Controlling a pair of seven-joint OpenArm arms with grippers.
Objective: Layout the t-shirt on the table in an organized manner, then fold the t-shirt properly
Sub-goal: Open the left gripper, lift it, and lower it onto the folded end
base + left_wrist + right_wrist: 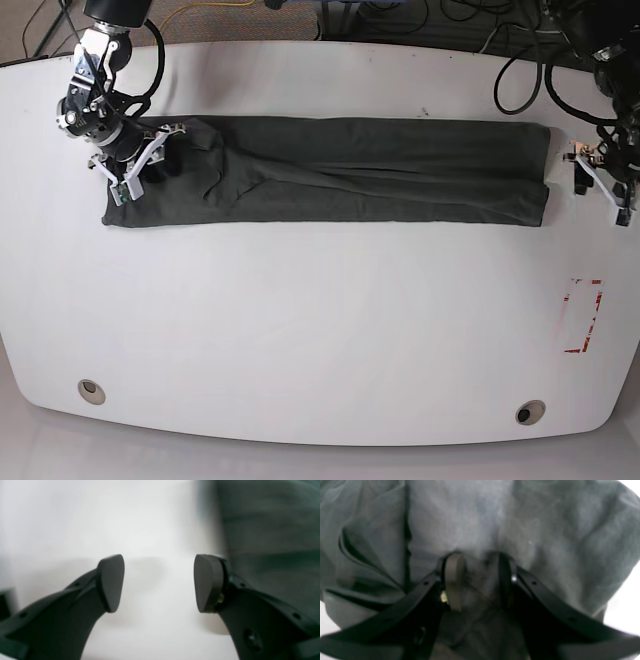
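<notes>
The dark grey t-shirt [380, 170] lies as a long folded band across the far half of the white table [320, 320]. My right gripper [148, 160] is at the band's left end. In the right wrist view, this right gripper [480, 580] is part open over the t-shirt [470, 517]. My left gripper [594, 178] hangs just past the band's right end. In the left wrist view, the left gripper [160, 582] stands open over the bare table [75, 517], nothing between its pads, with the t-shirt [270, 542] edge to its right.
Two round grommet holes [91, 391] [529, 412] sit near the table's front edge. A red-and-white marking [583, 316] lies at the right. Black cables [520, 60] loop over the back right edge.
</notes>
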